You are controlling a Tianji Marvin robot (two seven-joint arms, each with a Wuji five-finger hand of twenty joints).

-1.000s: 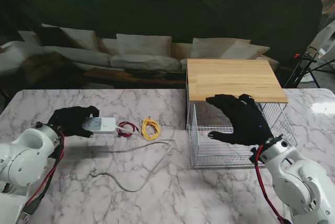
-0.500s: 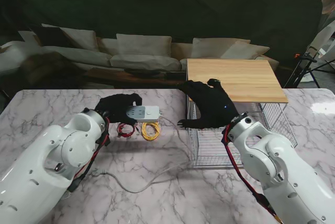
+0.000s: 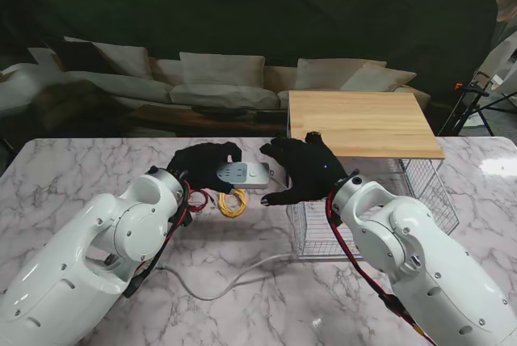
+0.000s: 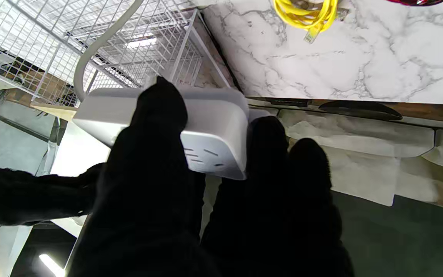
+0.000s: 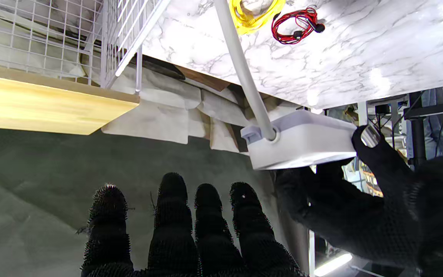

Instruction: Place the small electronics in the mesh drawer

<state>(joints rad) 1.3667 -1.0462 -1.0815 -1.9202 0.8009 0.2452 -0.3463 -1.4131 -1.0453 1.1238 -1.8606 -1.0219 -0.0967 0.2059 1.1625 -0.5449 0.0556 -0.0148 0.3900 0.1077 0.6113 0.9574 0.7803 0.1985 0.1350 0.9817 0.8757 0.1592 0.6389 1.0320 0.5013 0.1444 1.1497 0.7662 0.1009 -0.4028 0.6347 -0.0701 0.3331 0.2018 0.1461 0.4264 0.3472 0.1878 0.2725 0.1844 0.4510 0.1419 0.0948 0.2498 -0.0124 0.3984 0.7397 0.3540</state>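
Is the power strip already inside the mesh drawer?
No: the left hand holds the power strip in the air, left of the mesh drawer.

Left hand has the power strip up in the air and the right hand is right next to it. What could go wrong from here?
1. The power strip is pinched by the left hand at one end only; it could slip or tip.
2. Its grey cord trails across the table and may snag the mesh drawer rim or drag the yellow cable.
3. The open right hand sits very close; the fingers could knock the strip.
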